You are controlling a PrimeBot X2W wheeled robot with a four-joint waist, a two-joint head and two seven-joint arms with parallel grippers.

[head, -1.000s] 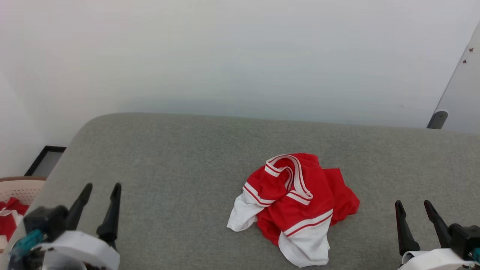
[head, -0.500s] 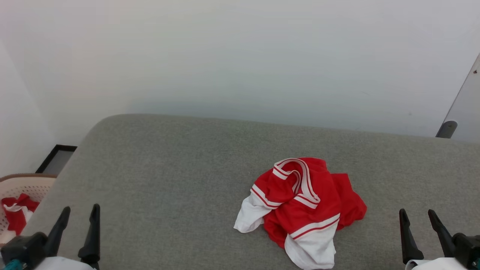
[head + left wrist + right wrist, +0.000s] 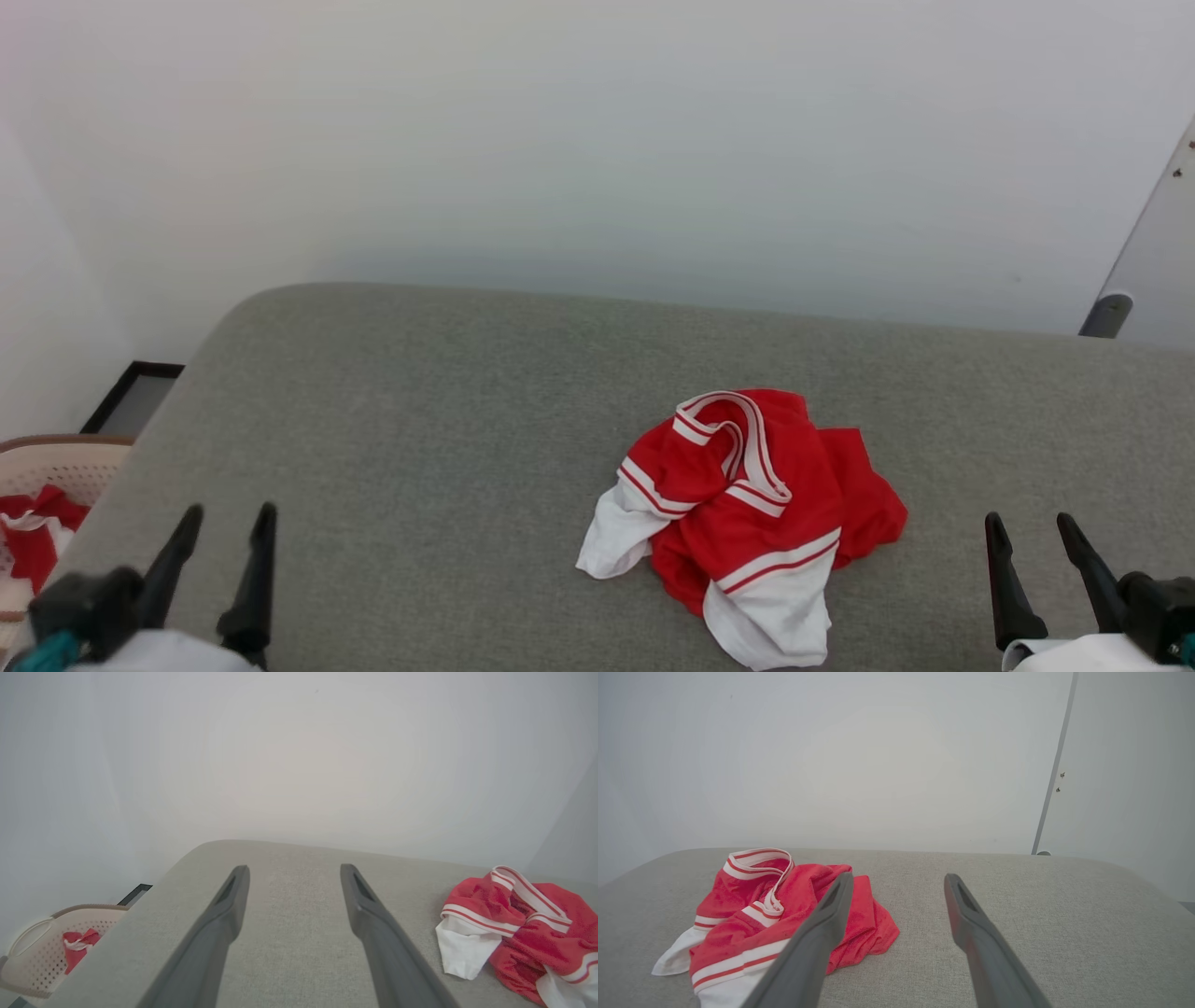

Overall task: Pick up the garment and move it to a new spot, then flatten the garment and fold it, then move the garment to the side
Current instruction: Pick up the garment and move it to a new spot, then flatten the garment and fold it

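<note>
A pale wall (image 3: 597, 140) is seen behind a wide grey padded surface (image 3: 420, 401) with a rounded far-left corner. The garment (image 3: 747, 513) is found lying crumpled on this surface, right of its middle and toward the near edge. It is bright red, with white panels spilling toward the front and striped white-and-red trim looped on top. It is touched by neither gripper. A beige perforated basket (image 3: 56, 462) is set low beside the surface's left end, and a red-and-white cloth (image 3: 33, 537) is bundled inside it. The left gripper (image 3: 231, 509) is held over the near left part of the surface, well apart from the garment, with its two dark fingers spread and nothing between them. The right gripper (image 3: 1028, 518) is held at the near right, near the garment's right side, its fingers likewise spread and empty. A dark-framed panel (image 3: 131, 397) is seen on the floor beyond the basket.
</note>
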